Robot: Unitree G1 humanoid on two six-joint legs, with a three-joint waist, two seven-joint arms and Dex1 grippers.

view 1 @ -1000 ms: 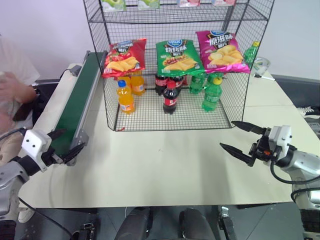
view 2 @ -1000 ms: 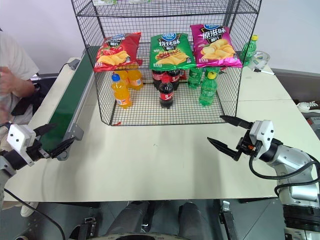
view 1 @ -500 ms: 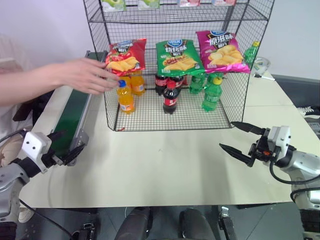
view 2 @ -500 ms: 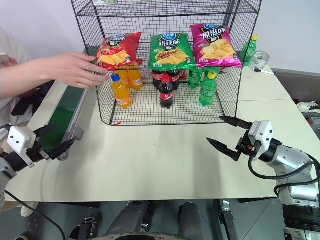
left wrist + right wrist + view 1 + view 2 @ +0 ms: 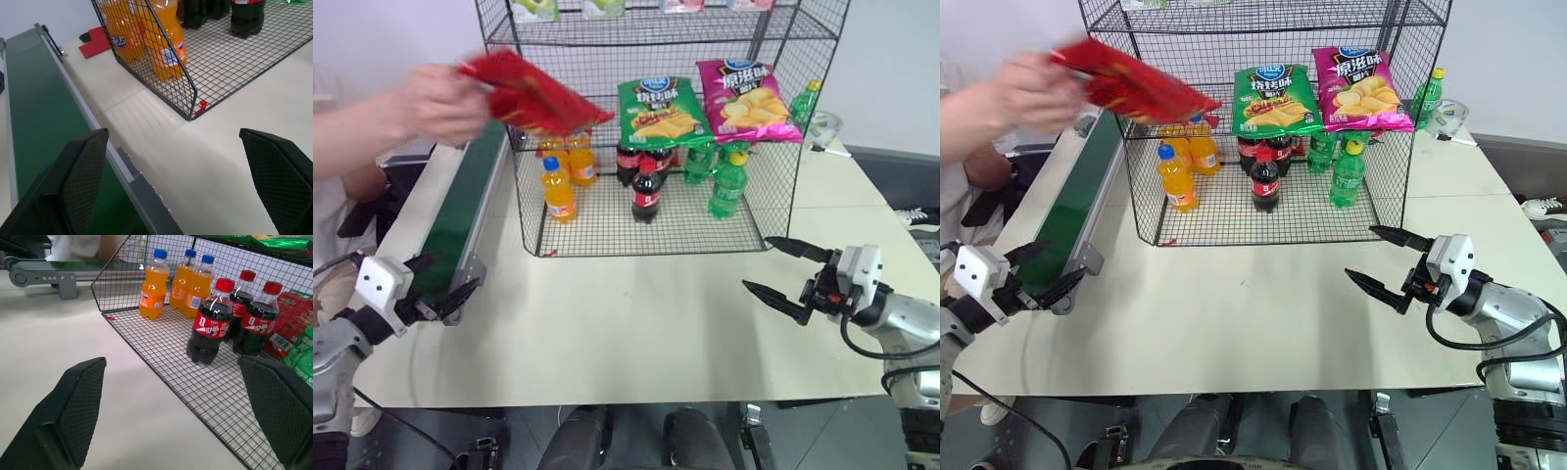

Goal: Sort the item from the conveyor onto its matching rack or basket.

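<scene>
Black wire-mesh rack point(image 5: 773, 108) stands beside dark-green conveyor point(image 5: 460, 211). Person's hand point(image 5: 440, 98) holds red chip bag point(image 5: 533, 93) aloft at rack's left front. Left gripper point(image 5: 440, 284), right gripper point(image 5: 783, 274): jaws spread wide, empty, touching nothing.

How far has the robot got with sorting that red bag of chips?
Nothing looks done yet. A person's hand holds the red chip bag in the air beside the black wire rack, above the green conveyor, which carries nothing. The robot's left hand waits open at the belt's near end, the right hand open over the table. Picking and shelving all remain.
</scene>
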